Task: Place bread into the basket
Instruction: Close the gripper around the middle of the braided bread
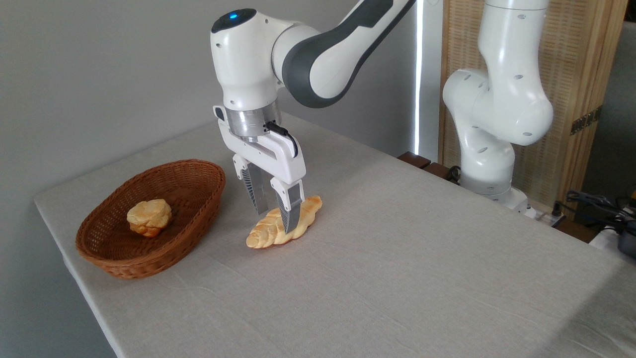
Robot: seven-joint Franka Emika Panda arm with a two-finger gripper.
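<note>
The hand (276, 219) points straight down over the middle of the bread (268, 234), its two fingers set on either side of the loaf's midsection: the nearer finger (290, 211) crosses in front of the braid and hides part of it, while the farther one stands behind it. The fingers are spread wide open on either side of the loaf, not closed on it. The bread lies on the desk (397, 258), running from near-left to far-right, with its pale tapered end toward the near-left and the other end showing to the right of the fingers. It sits just right of the basket (124, 261), apart from its rim. The basket rests near the left edge of the desk, and inside it lies a small round bun (149, 217), left of centre on the woven floor.
</note>
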